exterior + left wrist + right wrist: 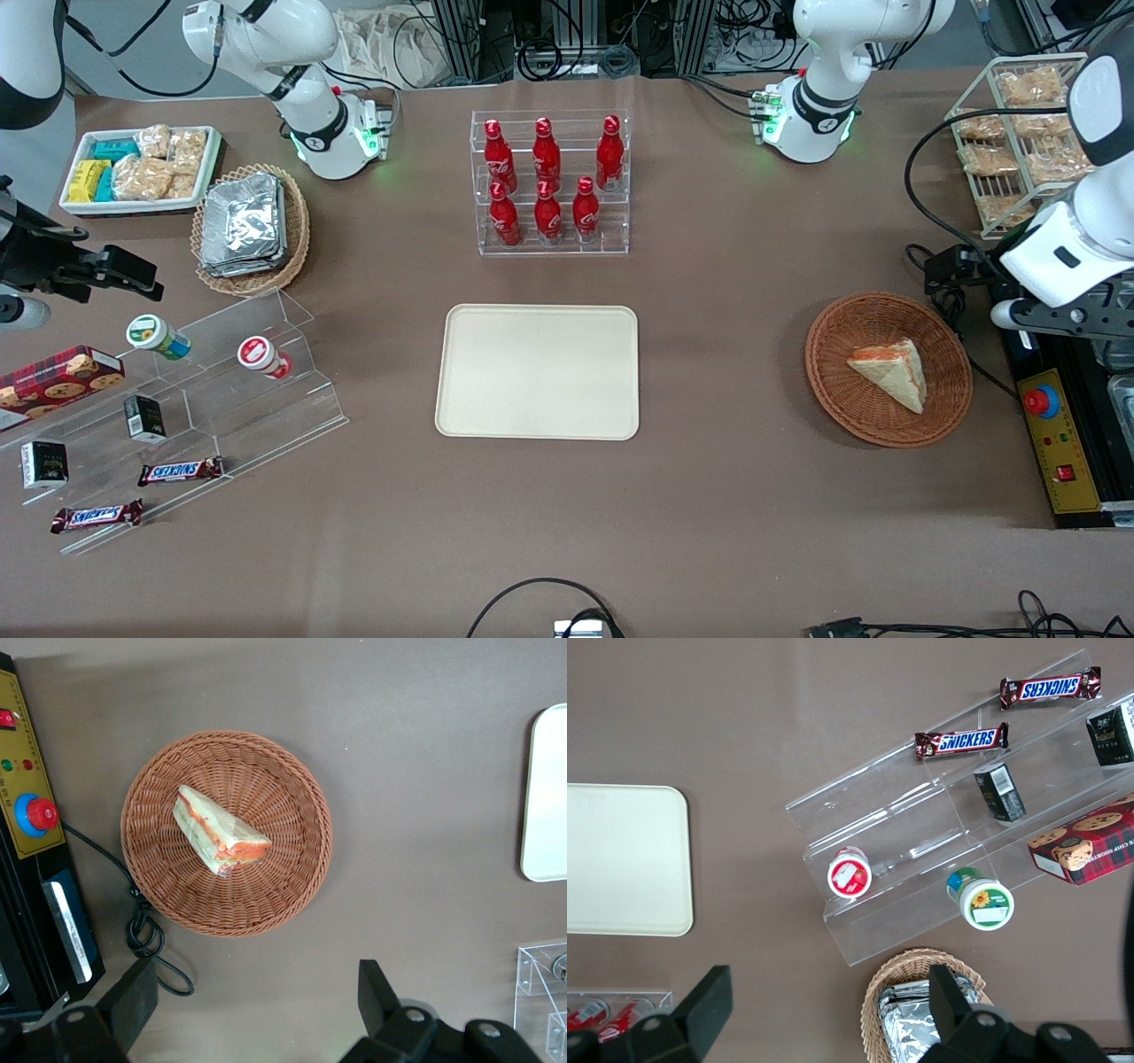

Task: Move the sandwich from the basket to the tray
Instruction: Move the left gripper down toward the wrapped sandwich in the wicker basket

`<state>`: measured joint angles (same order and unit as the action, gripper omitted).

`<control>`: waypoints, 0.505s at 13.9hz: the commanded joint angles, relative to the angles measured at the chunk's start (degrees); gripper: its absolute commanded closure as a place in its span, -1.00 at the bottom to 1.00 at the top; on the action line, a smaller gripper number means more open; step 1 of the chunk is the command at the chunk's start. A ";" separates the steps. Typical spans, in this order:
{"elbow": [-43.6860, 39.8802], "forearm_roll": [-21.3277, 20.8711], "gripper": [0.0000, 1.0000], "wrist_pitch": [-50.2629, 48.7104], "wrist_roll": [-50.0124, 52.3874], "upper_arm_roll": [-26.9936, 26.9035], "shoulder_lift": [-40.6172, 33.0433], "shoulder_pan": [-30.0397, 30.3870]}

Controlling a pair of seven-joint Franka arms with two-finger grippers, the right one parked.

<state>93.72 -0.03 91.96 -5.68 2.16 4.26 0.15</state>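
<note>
Brown cloth covers the whole surface (726,496), and the sandwich (893,373) lies flat inside the reddish-brown wicker basket (833,390) toward the working arm's end. The cream tray (537,371) sits bare at the middle, well apart from the basket, with a clear rack of red bottles (550,182) farther from the front camera than the tray. The left arm's hand (257,1005) hangs above the surface near the basket's rim, released, its two dark fingers (379,992) spread wide with nothing between them. From the wrist camera the sandwich's orange-pink filling edge shows along one side of the wedge. A yellow control box (1059,443) with a red button lies beside the basket at the surface's edge.
</note>
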 commanded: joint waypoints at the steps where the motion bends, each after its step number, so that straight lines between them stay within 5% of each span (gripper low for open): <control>1: -1.96 0.20 -1.00 -1.52 -0.55 0.22 0.93 0.29; 7: -3.98 -0.33 -1.00 -5.39 -0.82 0.04 3.04 0.38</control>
<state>91.92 -0.02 88.51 -6.28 2.17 5.99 0.20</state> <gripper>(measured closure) 0.000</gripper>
